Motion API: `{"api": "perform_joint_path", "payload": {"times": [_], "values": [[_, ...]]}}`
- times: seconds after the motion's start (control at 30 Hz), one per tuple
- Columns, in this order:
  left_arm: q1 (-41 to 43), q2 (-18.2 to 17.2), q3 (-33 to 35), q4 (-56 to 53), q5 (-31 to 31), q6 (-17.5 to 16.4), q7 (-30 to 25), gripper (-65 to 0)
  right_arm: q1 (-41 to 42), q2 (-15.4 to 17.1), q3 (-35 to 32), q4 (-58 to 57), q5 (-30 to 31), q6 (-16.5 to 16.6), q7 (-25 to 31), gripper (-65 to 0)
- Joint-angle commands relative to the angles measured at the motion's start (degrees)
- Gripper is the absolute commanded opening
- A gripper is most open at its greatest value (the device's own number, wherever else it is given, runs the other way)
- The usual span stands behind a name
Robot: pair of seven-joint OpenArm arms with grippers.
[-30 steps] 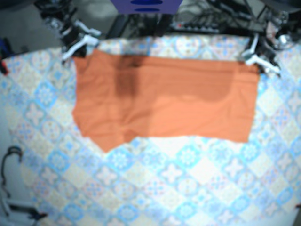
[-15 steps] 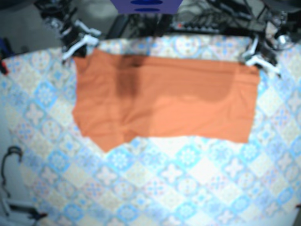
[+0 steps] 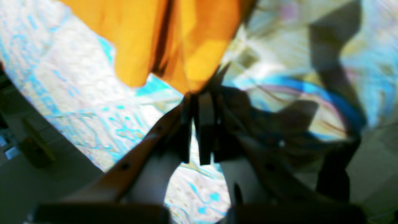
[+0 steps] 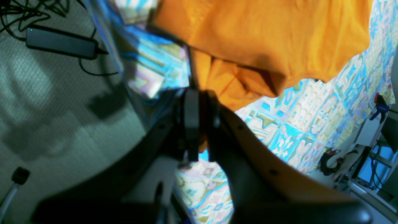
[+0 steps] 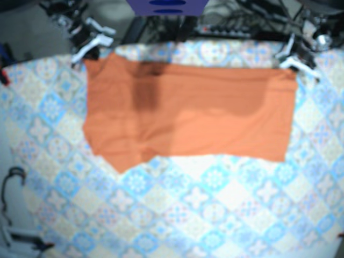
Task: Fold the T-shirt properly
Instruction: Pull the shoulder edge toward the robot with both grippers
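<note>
An orange T-shirt lies as a wide folded band across the far half of the patterned tablecloth. My right gripper is at its far left corner, and my left gripper is at its far right corner. In the left wrist view, the left gripper is shut, with the T-shirt corner pinched at its tips. In the right wrist view, the right gripper is shut on bunched fabric of the T-shirt. The shirt's near left corner hangs lower than the rest of the near edge.
Cables and a purple object sit beyond the table's far edge. A black power brick lies on the floor. A blue clamp grips the table edge. A black cable loop is at the near left.
Both grippers have shifted slightly toward the table's far edge, drawing the shirt's far corners with them. The rest of the shirt has stayed put.
</note>
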Motion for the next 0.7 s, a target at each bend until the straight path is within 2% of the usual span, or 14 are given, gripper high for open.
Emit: {"api": "perform_joint_path", "payload": {"times": [0.0,0.33,0.67], "values": [[0.15,-1.12,-0.58,0.67,-0.04,0.84,-0.21,-65.0,-0.42,0.65,0.46,1.06,0.18,-0.64,0.32,-63.9],[4.90,-2.00,-2.07,4.62,-0.39,0.84,-0.03,-65.0,-1.30,0.65,0.46,1.06,0.18,-0.64,0.32,-63.9],[5.42,-2.00,-2.16,4.71,-0.48,0.84,-0.21,-65.0,-2.18,0.74,0.55,1.15,0.18,-0.64,0.32,-64.0]]}}
